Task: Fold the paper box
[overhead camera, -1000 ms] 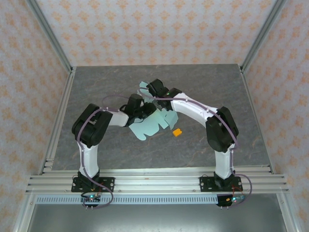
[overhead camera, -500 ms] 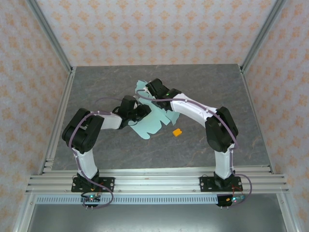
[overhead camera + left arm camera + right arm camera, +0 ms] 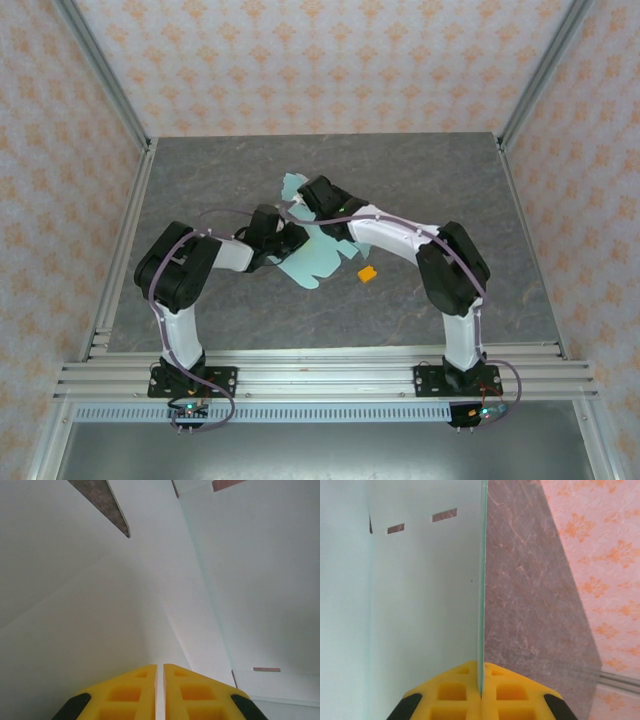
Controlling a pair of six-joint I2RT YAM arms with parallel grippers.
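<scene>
The paper box (image 3: 318, 262) is a pale mint die-cut sheet, partly lifted off the middle of the table, with one flap (image 3: 292, 186) sticking up at the back. My left gripper (image 3: 289, 239) meets the sheet's left side; in the left wrist view its yellow fingers (image 3: 125, 690) are closed to a thin slit on a fold of the card (image 3: 100, 605). My right gripper (image 3: 313, 193) holds the back part. Its fingers (image 3: 455, 690) are shut on the card's edge (image 3: 482, 580), which stands upright between them; the panel (image 3: 425, 580) with two small slots lies to their left.
A tiny orange block (image 3: 367, 273) lies on the grey table (image 3: 450, 180) just right of the sheet, under the right forearm. Aluminium frame rails (image 3: 120, 260) run along the table's sides, with patterned walls beyond.
The left gripper's jaws have closed on the card. The left gripper has shifted slightly to the left, and the left elbow has swung outward.
</scene>
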